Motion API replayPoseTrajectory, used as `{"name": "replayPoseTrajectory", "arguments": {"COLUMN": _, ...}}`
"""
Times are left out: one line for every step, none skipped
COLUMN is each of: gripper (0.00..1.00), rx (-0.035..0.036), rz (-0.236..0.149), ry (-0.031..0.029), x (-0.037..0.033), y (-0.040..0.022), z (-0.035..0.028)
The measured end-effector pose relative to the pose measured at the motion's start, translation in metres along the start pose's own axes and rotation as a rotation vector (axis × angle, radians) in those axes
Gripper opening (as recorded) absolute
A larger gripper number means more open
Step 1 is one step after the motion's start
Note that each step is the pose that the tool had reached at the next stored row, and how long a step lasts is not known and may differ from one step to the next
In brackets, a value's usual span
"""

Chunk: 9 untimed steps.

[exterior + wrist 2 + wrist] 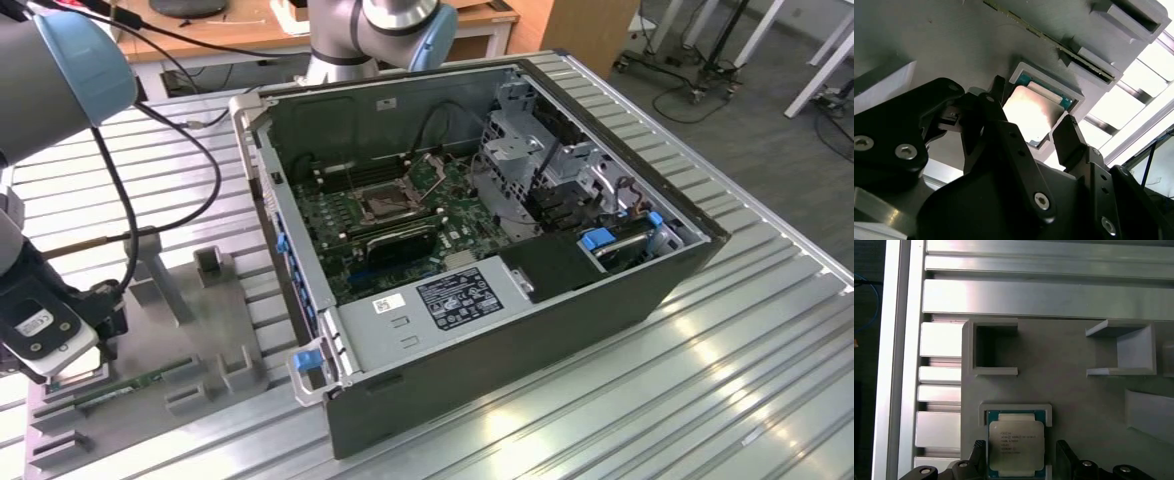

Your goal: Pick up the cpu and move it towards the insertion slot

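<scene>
End effector spread wide, flanking opposite edges of the cpu in grey holder.

cpu walled by grey pocket, jaws flanking its open sides

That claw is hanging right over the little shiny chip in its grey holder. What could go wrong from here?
The gripper straddles the flat square silver-topped cpu, which sits in a raised grey pocket. On closing, a finger might catch that pocket's rim rather than the chip's edge. An uneven grip could tilt the chip. The dark, silver-framed insertion slot lies deep inside the open black computer case, so the case walls may get bumped.
</scene>
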<state>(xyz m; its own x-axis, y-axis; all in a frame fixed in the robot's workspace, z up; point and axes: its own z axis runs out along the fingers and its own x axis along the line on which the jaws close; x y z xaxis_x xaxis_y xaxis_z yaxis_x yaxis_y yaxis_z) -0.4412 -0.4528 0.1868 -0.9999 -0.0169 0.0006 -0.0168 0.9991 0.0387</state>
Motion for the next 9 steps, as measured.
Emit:
{"name": "replayPoseTrajectory", "arguments": {"gripper": 0.66, "rx": -0.0001, "rz": 0.001, "ry": -0.0001, "x": 0.0, "y": 0.0, "z": 0.0001}}
{"name": "replayPoseTrajectory", "arguments": {"gripper": 0.66, "rx": -0.0002, "rz": 0.001, "ry": -0.0002, "x": 0.0, "y": 0.0, "z": 0.0002}}
{"name": "replayPoseTrajectory", "arguments": {"gripper": 0.66, "rx": -0.0004, "rz": 0.001, "ry": -0.0001, "x": 0.0001, "y": 0.0001, "z": 0.0002}}
{"name": "replayPoseTrajectory", "arguments": {"gripper": 0.66, "rx": -0.0009, "rz": 0.001, "ry": -0.0003, "x": 0.0004, "y": 0.0003, "z": 0.0004}}
{"name": "replayPoseTrajectory", "arguments": {"gripper": 0.66, "rx": -0.0015, "rz": 0.001, "ry": -0.0003, "x": 0.0007, "y": 0.0003, "z": 0.0005}}
{"name": "replayPoseTrajectory", "arguments": {"gripper": 0.66, "rx": -0.0022, "rz": 0.001, "ry": -0.0003, "x": 0.001, "y": 0.0004, "z": 0.0006}}
{"name": "replayPoseTrajectory", "arguments": {"gripper": 0.66, "rx": -0.0028, "rz": 0.001, "ry": -0.0003, "x": 0.0013, "y": 0.0004, "z": 0.0008}}
{"name": "replayPoseTrajectory", "arguments": {"gripper": 0.66, "rx": -0.0031, "rz": 0.001, "ry": -0.0002, "x": 0.0015, "y": 0.0005, "z": 0.0009}}
{"name": "replayPoseTrajectory", "arguments": {"gripper": 0.66, "rx": -0.0034, "rz": 0.001, "ry": -0.0003, "x": 0.0015, "y": 0.0005, "z": 0.0011}}
